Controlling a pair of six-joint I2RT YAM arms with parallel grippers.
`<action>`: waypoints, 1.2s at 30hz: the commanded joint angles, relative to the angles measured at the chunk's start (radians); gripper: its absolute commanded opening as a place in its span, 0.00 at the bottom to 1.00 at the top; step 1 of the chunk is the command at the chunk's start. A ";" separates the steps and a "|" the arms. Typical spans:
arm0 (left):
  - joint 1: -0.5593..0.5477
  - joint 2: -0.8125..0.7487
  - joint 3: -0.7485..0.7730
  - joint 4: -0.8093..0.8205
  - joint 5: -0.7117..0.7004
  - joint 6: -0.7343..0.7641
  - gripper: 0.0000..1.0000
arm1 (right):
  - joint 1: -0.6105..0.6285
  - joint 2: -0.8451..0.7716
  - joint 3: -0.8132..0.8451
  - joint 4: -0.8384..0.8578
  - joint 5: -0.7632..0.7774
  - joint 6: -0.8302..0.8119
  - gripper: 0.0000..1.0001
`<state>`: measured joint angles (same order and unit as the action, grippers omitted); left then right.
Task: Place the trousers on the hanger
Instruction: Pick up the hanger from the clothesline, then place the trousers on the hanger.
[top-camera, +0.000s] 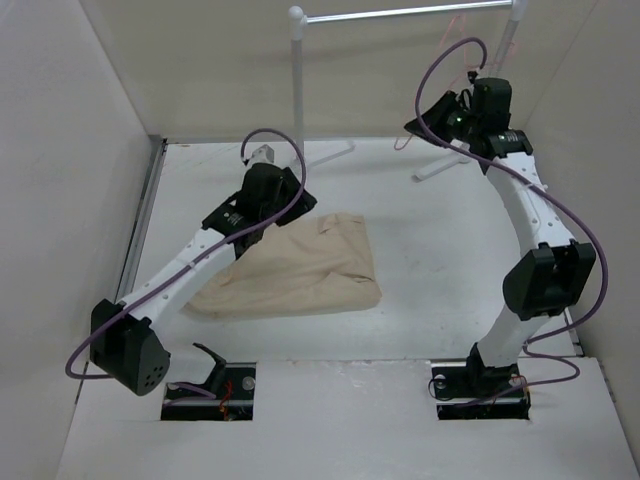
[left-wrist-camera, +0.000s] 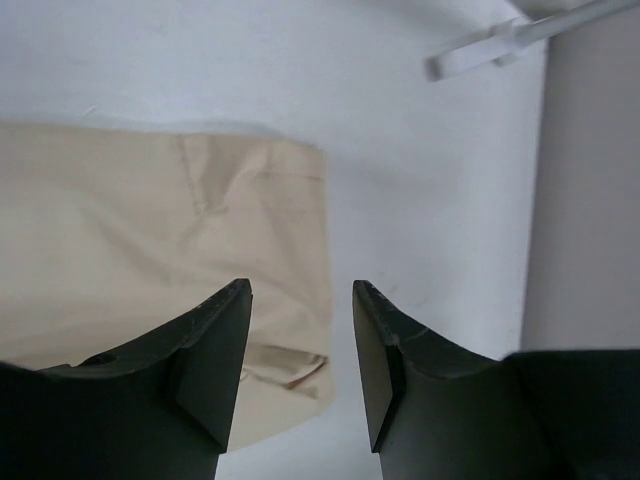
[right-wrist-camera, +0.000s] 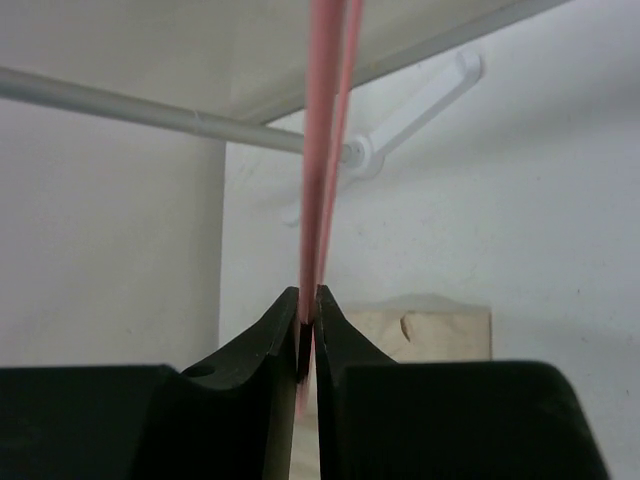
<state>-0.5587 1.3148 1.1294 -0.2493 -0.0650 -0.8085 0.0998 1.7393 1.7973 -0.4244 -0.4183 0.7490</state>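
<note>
The beige trousers (top-camera: 300, 265) lie folded in a heap on the white table, left of centre. They also show in the left wrist view (left-wrist-camera: 150, 230) and small in the right wrist view (right-wrist-camera: 435, 320). My left gripper (left-wrist-camera: 300, 340) is open and empty, hovering over one edge of the trousers without touching them. My right gripper (right-wrist-camera: 308, 310) is raised at the back right by the rack and shut on the thin pink hanger (right-wrist-camera: 325, 150). The wire runs up from the jaws. In the top view only faint pink traces of the hanger (top-camera: 400, 142) show.
A white tubular rack (top-camera: 297, 80) with a metal rail (top-camera: 400, 12) stands at the back, its foot (top-camera: 440, 165) on the table below my right gripper. Walls close in the left, back and right sides. Both arm bases sit at the near edge.
</note>
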 joint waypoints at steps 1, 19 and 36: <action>0.004 0.021 0.114 0.028 0.042 0.015 0.43 | 0.033 -0.087 -0.016 -0.005 0.013 -0.074 0.15; -0.197 0.222 0.440 0.082 0.070 0.023 0.51 | 0.342 -0.444 -0.479 -0.249 0.401 -0.257 0.07; -0.289 0.466 0.593 -0.022 -0.074 0.115 0.43 | 0.594 -0.561 -0.618 -0.312 0.645 -0.198 0.05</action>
<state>-0.8299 1.7767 1.6386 -0.2390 -0.0589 -0.7597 0.6720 1.2186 1.1851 -0.7364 0.1497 0.5434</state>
